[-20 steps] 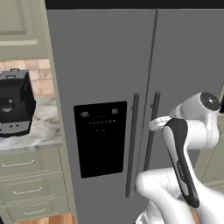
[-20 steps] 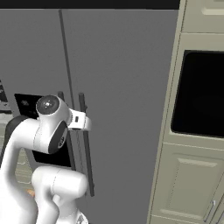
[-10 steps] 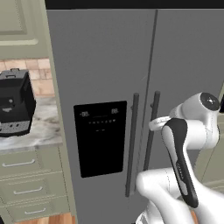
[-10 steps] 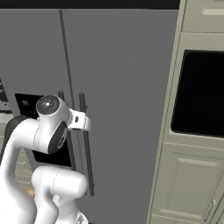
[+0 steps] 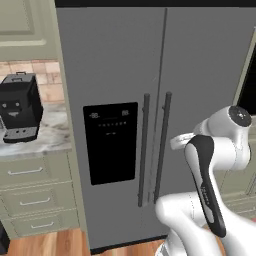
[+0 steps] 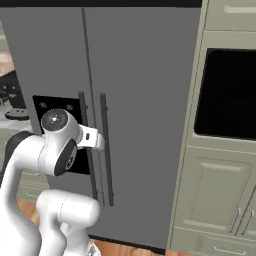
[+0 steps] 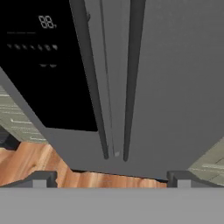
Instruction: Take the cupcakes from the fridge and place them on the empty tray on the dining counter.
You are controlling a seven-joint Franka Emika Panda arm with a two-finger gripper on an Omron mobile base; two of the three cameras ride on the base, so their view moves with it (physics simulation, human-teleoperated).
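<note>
From the left base view I see the fridge (image 5: 160, 100) standing tall dead ahead, both doors shut, so its contents are hidden from me. Its two long handles (image 5: 155, 147) run vertically at the centre seam, beside the black dispenser panel (image 5: 110, 142). A black coffee machine (image 5: 20, 114) sits on the counter (image 5: 50, 140) to the left.

The right base view shows a dark wall oven (image 6: 225, 95) right of the fridge.

In the hand view, the gripper (image 7: 111, 179) is spread wide, empty, facing the handles' lower ends; the panel reads "88".

Black coffee machine (image 5: 20, 107) on marble counter (image 5: 35, 142)
</note>
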